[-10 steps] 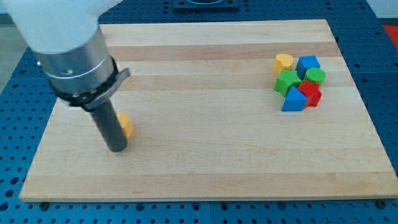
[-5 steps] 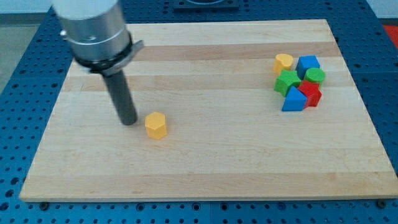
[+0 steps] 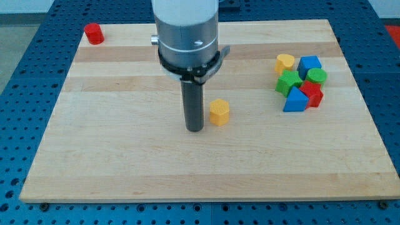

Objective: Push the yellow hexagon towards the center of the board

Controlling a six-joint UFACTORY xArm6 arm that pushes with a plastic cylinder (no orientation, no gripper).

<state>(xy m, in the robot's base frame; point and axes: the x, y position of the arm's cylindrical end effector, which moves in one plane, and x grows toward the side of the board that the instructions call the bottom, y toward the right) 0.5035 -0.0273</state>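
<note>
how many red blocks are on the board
2: one red block in the view's top-left corner, another in the cluster at the view's right. The arm could hide more.

The yellow hexagon is a small, short six-sided block of plain yellow, standing upright on a flat face. It lies near the middle of the wooden surface, slightly toward the view's right of centre, standing alone and well apart from the surface's edges.
</note>
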